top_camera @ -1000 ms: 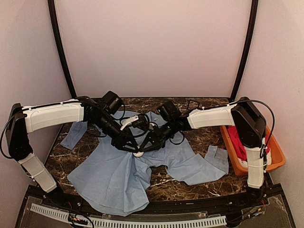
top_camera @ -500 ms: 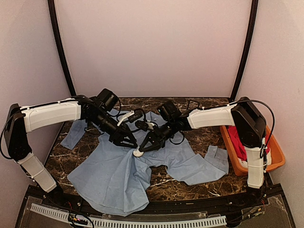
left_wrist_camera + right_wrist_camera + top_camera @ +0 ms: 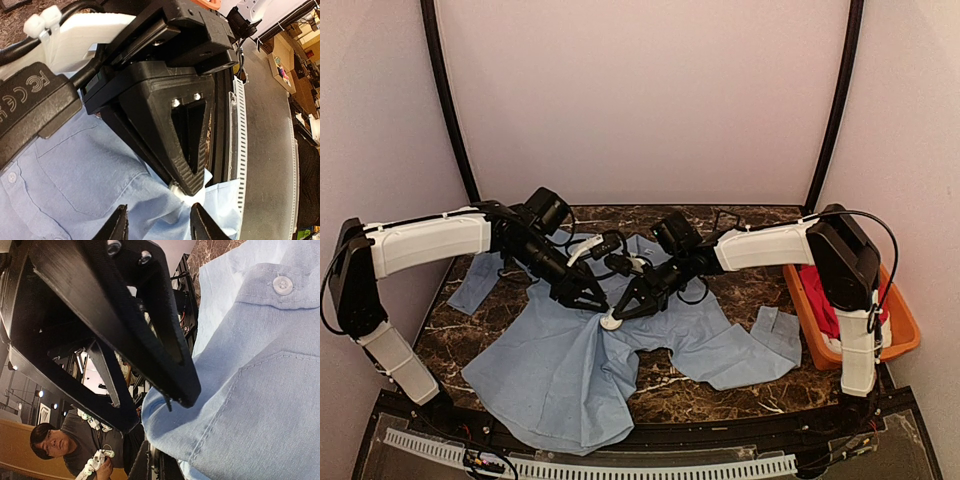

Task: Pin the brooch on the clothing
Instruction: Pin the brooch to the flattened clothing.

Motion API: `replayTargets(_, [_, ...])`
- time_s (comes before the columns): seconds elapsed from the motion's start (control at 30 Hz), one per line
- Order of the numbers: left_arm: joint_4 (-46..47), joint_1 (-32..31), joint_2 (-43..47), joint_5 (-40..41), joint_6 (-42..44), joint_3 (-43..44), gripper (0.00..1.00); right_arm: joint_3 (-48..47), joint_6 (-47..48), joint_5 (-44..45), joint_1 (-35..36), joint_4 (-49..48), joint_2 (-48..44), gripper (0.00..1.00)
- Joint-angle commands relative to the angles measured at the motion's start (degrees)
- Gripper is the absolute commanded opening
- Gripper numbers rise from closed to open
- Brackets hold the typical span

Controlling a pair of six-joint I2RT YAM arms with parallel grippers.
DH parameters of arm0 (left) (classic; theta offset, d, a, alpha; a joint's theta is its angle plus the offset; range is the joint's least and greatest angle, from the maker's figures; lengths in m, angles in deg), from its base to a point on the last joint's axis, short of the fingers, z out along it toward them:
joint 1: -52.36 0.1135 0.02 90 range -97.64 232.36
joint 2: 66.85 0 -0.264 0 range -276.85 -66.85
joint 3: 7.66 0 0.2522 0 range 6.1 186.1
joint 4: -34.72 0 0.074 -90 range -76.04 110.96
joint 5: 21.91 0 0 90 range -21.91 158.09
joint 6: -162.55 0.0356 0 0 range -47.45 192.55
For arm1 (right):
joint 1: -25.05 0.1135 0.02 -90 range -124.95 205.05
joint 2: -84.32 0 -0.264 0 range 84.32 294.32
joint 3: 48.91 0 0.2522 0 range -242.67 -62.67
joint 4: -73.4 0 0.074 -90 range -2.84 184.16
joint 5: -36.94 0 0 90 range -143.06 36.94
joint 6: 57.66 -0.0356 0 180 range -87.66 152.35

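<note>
The clothing, a light blue shirt, lies spread across the dark marble table. The brooch, small, round and white, sits at the shirt's middle with my right gripper shut on it. In the left wrist view the brooch shows as a white bit under the right gripper's black fingers. My left gripper is just to the brooch's left, open, its jaws either side of a raised fold of the shirt. In the right wrist view the shirt bulges beside the left gripper's fingers.
An orange tray holding a red garment stands at the table's right edge. One sleeve lies at the left, one cuff at the right. Pale walls and two black poles enclose the back.
My left gripper has drawn back slightly to the left, away from the right gripper's tip, leaving the white brooch plainly showing. The right arm has hardly moved.
</note>
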Motion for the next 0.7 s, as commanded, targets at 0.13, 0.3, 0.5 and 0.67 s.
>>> replayTargets(0.13, [-2.8,-1.2,-1.3,0.4,1.0,0.0,0.42,-0.8,0.5,-1.1,-0.3,-1.5,-1.6,0.0])
replayTargets(0.3, [-2.8,-1.2,-1.2,0.0,0.9,0.1,0.42,-0.8,0.4,-1.2,-0.3,-1.5,-1.6,0.0])
replayTargets(0.5, [-2.8,-1.4,-1.8,-0.1,1.0,0.3,0.41,-0.8,0.4,-0.9,-0.3,-1.5,-1.8,0.0])
replayTargets(0.67, [-3.8,-2.2,-2.6,0.7,1.7,1.3,0.41,-0.8,0.3,-0.7,-0.3,-1.3,-1.6,0.0])
